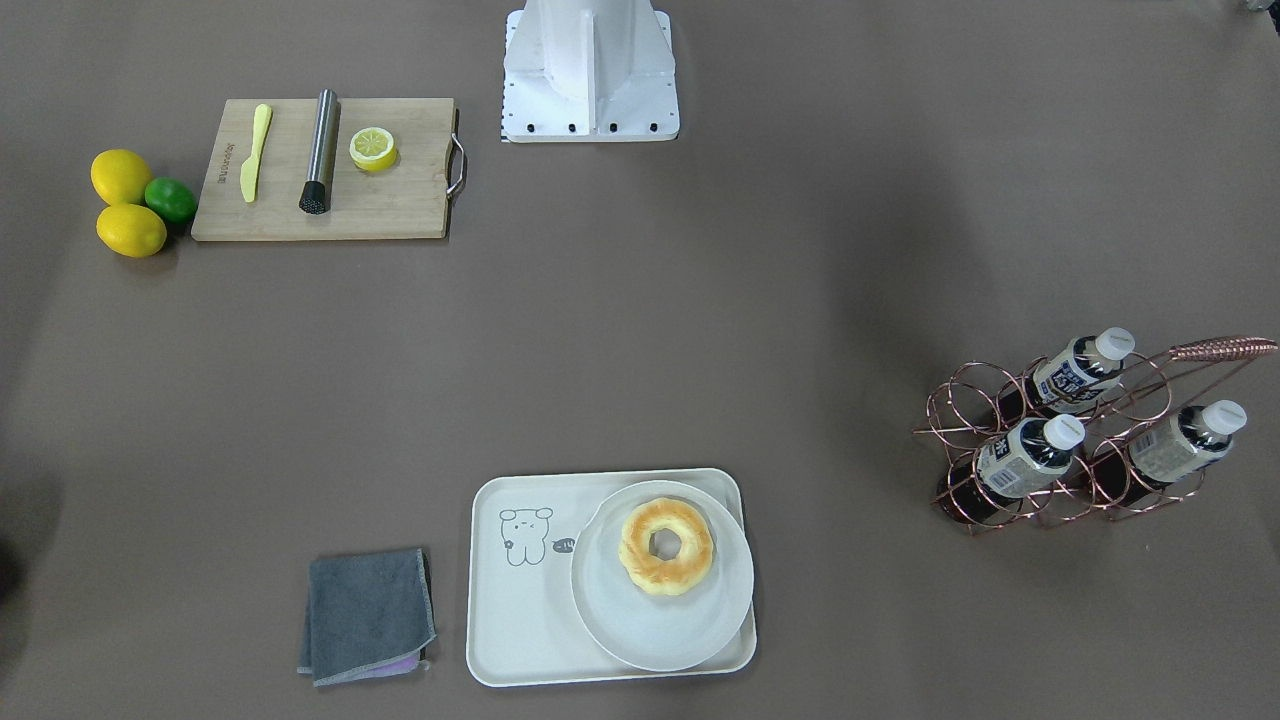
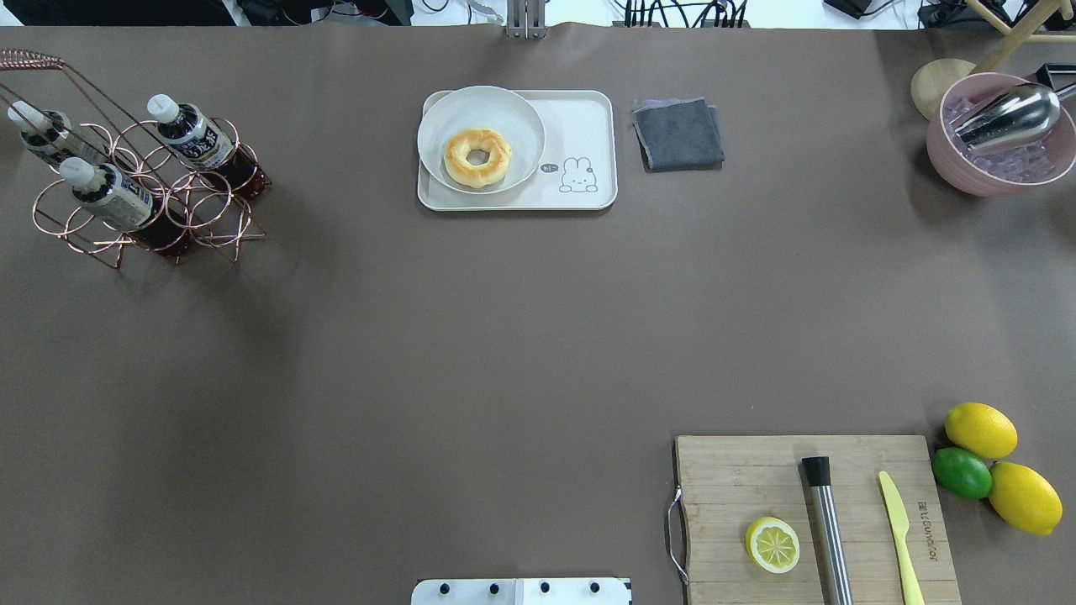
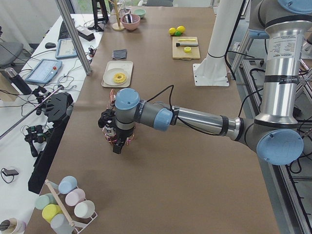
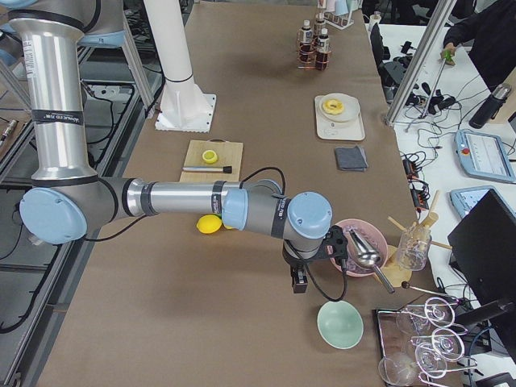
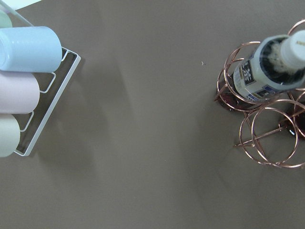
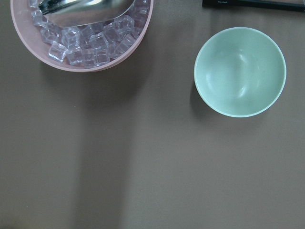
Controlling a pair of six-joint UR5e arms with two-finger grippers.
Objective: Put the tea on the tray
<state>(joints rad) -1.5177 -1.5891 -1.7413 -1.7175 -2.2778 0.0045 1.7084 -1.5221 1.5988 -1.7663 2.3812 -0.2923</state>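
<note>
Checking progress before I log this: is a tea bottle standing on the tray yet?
No, the tray holds only a plate with a doughnut, and all three tea bottles sit in the wire rack.

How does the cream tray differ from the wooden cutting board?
The tray is cream-white with a raised rim and a drawing; the cutting board is bare wood with a metal handle. The tray carries a plate with a doughnut; the cutting board carries a lemon half, a metal rod and a yellow knife. Both are rectangular.
</note>
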